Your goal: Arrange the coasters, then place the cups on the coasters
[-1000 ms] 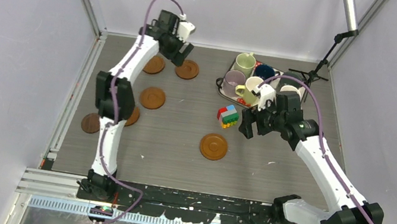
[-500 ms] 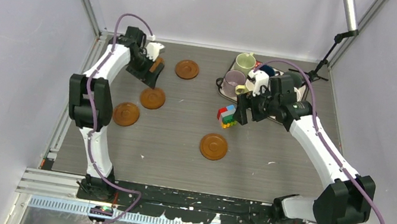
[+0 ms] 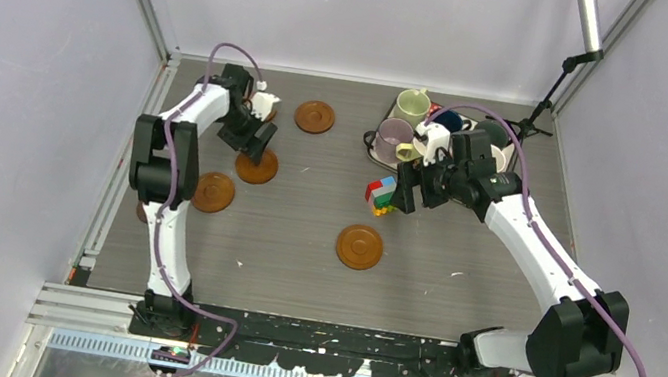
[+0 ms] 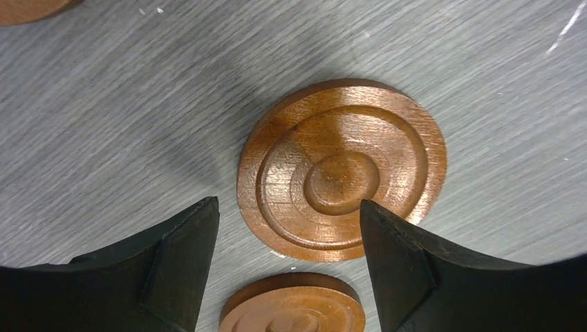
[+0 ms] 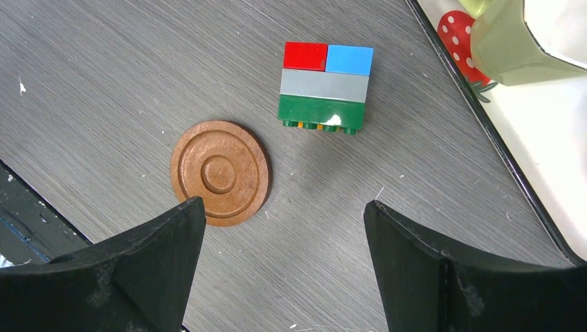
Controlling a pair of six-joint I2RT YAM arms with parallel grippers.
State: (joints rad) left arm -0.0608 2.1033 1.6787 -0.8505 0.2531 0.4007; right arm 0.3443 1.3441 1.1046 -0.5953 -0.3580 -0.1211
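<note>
Several brown coasters lie on the grey table: one at the back (image 3: 314,117), one mid-left (image 3: 255,168), one nearer left (image 3: 213,192), one in the middle (image 3: 359,247). My left gripper (image 3: 252,135) hovers open just behind the mid-left coaster. In the left wrist view a coaster (image 4: 341,169) lies ahead of the open left gripper (image 4: 287,207), and another coaster (image 4: 293,304) sits between the fingers. The cups stand at the back right: light green (image 3: 412,105), mauve (image 3: 394,137), dark blue (image 3: 447,120). My right gripper (image 3: 407,192) hangs open and empty.
A multicoloured block toy (image 3: 383,194) (image 5: 325,86) stands beside the right gripper, in front of the strawberry-print tray (image 5: 554,152) that holds the cups. The middle coaster (image 5: 220,173) shows in the right wrist view. A black stand (image 3: 532,129) is at the back right.
The left arm has folded back and its gripper has dropped from the back wall to low over the left coasters. The right gripper has shifted left, toward the block toy.
</note>
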